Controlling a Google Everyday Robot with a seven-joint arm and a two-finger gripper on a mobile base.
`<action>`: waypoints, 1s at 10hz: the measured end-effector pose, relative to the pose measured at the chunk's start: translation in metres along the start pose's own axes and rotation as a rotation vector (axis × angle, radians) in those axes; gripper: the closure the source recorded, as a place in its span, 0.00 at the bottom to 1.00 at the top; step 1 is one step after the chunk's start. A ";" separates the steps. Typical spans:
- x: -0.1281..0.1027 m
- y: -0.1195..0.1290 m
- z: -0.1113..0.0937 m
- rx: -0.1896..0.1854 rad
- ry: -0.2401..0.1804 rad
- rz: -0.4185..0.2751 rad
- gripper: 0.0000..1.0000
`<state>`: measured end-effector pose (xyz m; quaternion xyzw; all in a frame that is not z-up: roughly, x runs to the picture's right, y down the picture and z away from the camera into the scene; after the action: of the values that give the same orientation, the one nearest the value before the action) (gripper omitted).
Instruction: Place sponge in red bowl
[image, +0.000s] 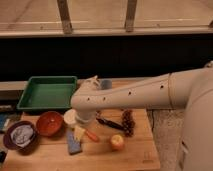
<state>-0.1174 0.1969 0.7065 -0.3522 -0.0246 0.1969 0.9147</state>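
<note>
The sponge (73, 145) is a flat blue-grey block lying on the wooden table (45, 160), in front of the white cup (69, 117). The red bowl (49, 123) stands left of the cup, with nothing in it that I can see. My gripper (79, 132) hangs from the white arm (130, 95) that reaches in from the right. Its yellowish tip is right over the sponge's far end, still well above it. The arm's wrist hides part of the cup.
A dark purple bowl (20, 136) with crumpled white stuff sits at the far left. A green tray (48, 92) is at the back left. A carrot piece (92, 135), an apple (117, 142), a dark bunch (128, 121), a black pen-like thing (109, 123) and a small blue-grey cup (105, 84) lie right of the sponge.
</note>
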 end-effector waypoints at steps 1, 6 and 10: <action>-0.006 0.012 0.012 -0.026 0.000 -0.022 0.20; -0.019 0.033 0.026 -0.087 -0.007 -0.086 0.20; -0.019 0.033 0.027 -0.090 -0.009 -0.088 0.20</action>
<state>-0.1515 0.2289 0.7064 -0.3905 -0.0532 0.1566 0.9056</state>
